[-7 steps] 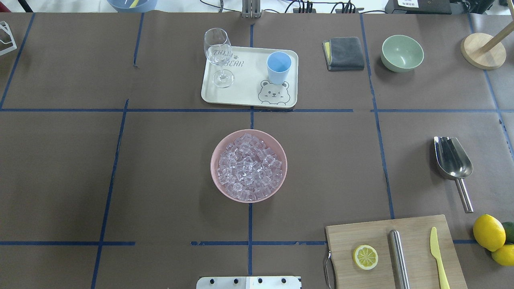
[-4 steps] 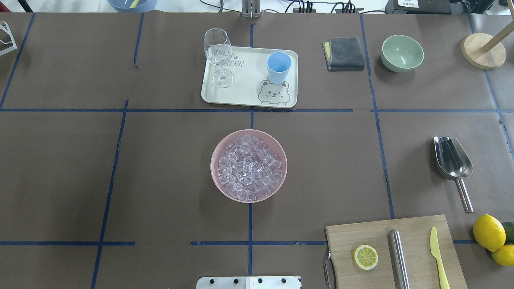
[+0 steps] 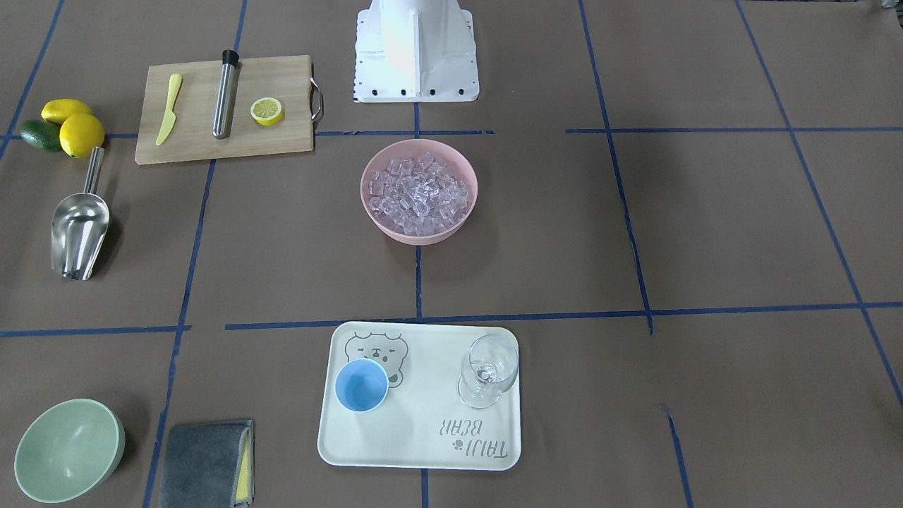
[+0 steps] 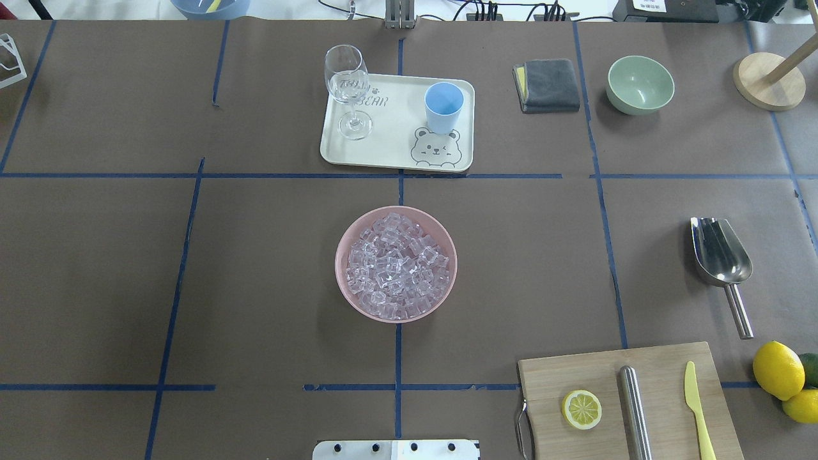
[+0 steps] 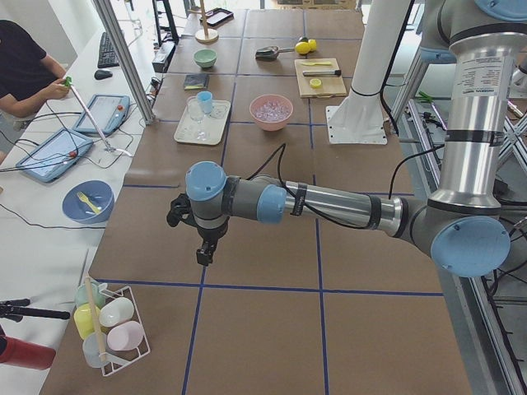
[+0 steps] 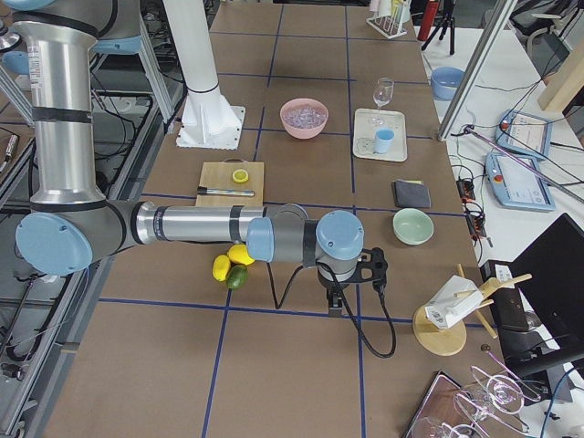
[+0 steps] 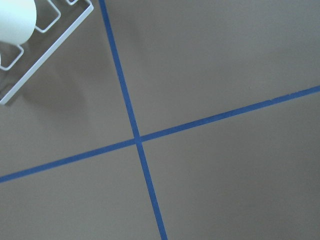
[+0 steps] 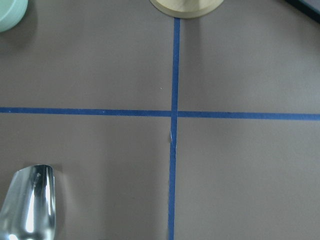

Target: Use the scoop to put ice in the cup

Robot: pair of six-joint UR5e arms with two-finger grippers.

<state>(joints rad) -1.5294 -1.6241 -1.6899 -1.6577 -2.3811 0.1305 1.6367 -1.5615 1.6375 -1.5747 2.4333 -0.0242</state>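
The ice [image 4: 396,265] fills a pink bowl [image 4: 340,281] at the table's middle, also in the front view as ice [image 3: 418,192]. The light-blue cup [image 4: 443,105] stands upright on a cream tray [image 4: 383,150], seen too as cup [image 3: 361,384]. The steel scoop [image 4: 720,255] lies on the table at the right, handle toward the robot; its bowl shows as scoop [image 8: 30,210] at the bottom left of the right wrist view. My left gripper [image 5: 201,259] hangs over the table's left end and my right gripper [image 6: 335,308] over the right end, near the scoop. Both are open.
A wine glass [image 4: 347,89] shares the tray. A cutting board [image 4: 664,370] carries a lemon slice, a steel cylinder and a yellow knife, with lemons [image 4: 778,370] beside it. A green bowl [image 4: 640,84], grey cloth [image 4: 547,85], wooden stand [image 4: 769,80] and white rack [image 7: 30,45] sit at the edges.
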